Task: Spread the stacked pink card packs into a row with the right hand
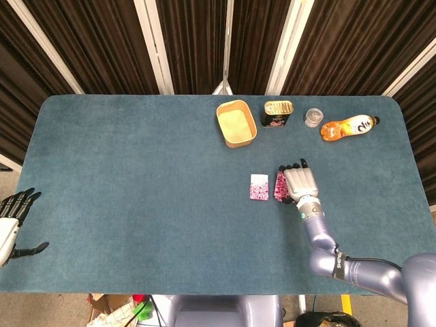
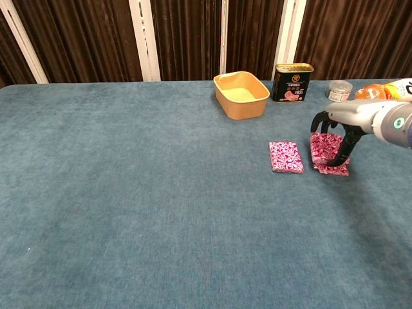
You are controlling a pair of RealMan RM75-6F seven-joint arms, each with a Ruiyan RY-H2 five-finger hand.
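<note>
Dark curtains hang behind a long table (image 1: 136, 204) covered in blue-green cloth. From the head view, looking down, the right hand (image 1: 300, 184) lies over the remaining stack of pink card packs (image 1: 280, 187), its dark fingers reaching past the far edge; only the stack's left strip shows beside the palm. One single pack (image 1: 259, 187) already lies flat just to the left, apart from the stack. Further back stand a tan tub (image 1: 236, 123), a tin can (image 1: 278, 112), a small jar (image 1: 313, 117) and an orange bottle (image 1: 349, 127) lying on its side. The left hand (image 1: 13, 221) hangs off the table's near left edge, fingers apart, holding nothing.

From the chest view, the right hand (image 2: 336, 131) arches over the stack (image 2: 328, 154), fingers curled down around its top pack, which looks lifted and tilted off the ones beneath. I take it the pack is pinched, though the contact itself is hard to see from here. The single pack (image 2: 286, 157) lies just beside it on the cloth.

To do this step well, the hand should take only the top pack, keep the lower ones from sliding, and set it down in line with the others without overlap.
</note>
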